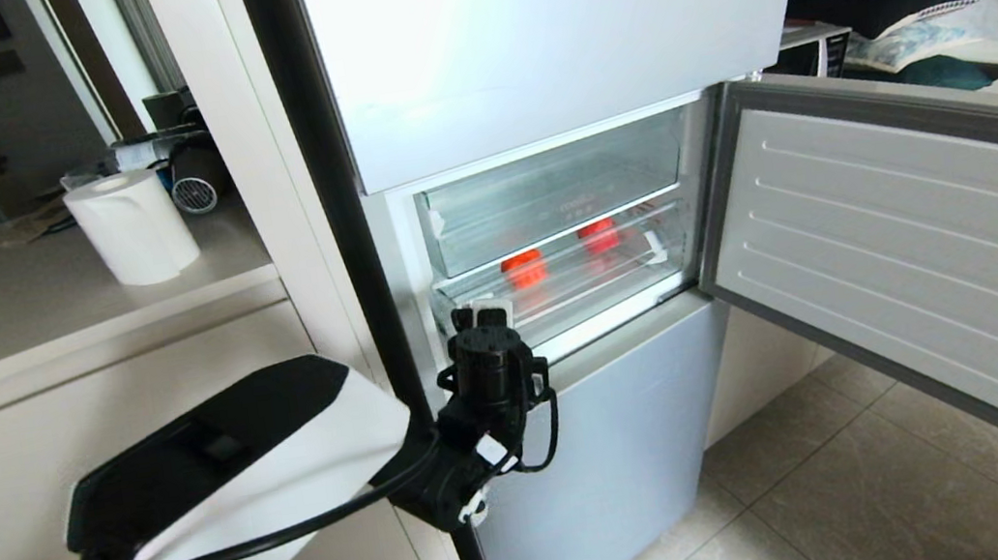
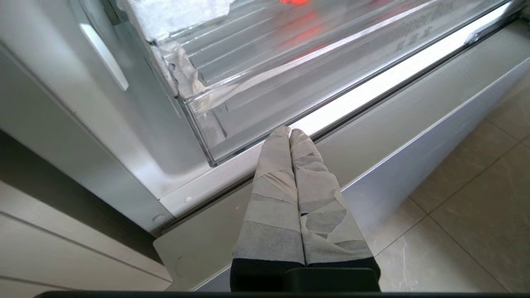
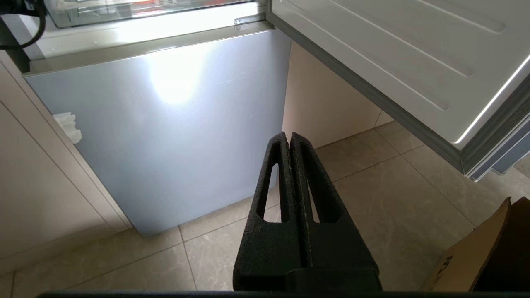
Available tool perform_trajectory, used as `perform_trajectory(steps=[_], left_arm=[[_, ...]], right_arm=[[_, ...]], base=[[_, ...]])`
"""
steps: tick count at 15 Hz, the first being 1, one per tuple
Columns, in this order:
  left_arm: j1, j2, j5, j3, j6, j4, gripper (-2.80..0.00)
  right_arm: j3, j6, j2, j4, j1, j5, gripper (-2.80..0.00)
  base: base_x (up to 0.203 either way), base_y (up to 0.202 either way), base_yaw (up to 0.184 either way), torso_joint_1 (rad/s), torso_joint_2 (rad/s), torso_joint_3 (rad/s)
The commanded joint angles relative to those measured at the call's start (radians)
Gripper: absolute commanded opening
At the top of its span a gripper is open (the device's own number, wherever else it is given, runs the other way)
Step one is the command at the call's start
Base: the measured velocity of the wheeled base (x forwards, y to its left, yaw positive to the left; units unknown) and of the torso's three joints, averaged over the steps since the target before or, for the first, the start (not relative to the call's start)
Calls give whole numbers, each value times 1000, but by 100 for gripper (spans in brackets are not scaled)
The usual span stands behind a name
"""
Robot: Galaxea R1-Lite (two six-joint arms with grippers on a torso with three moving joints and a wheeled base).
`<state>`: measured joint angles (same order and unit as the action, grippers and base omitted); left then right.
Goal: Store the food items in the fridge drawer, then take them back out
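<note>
The fridge drawer [image 1: 597, 284] is a clear, ribbed bin low in the open fridge compartment, with white tape at its left corner [image 2: 182, 74]. Through its plastic shows a red food item [image 1: 524, 269], and a second red patch [image 1: 596, 232] lies further back; both shapes are blurred by the plastic. My left gripper [image 1: 490, 308] is at the drawer's front left corner. In the left wrist view its taped fingers [image 2: 269, 165] are shut and empty, tips [image 2: 290, 131] just below the drawer's front wall [image 2: 256, 95]. My right gripper [image 3: 288, 135] hangs shut and empty low over the floor.
The compartment's door [image 1: 897, 263] swings open to the right. A closed blue-grey panel [image 1: 619, 439] sits below the drawer and a second clear bin [image 1: 546, 195] above it. A counter with a paper roll [image 1: 132, 224] stands left. A cardboard box [image 3: 488, 256] lies on the tiled floor.
</note>
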<state>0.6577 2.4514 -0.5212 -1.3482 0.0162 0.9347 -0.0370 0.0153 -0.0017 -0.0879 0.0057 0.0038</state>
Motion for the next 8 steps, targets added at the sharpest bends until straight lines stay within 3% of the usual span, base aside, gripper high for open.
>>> perform_trajectory(steps=[1,8], left_arm=[[0,27,-6,-34,-1,-8,-280],[-12,108,-6,-197,1,-55,-280]], right_arm=[[0,0,2,3,0,1,-280],[1,-1,2,3,0,-1,-280]], base=[[0,0,0,0,0,0],[0,0,0,0,0,0]])
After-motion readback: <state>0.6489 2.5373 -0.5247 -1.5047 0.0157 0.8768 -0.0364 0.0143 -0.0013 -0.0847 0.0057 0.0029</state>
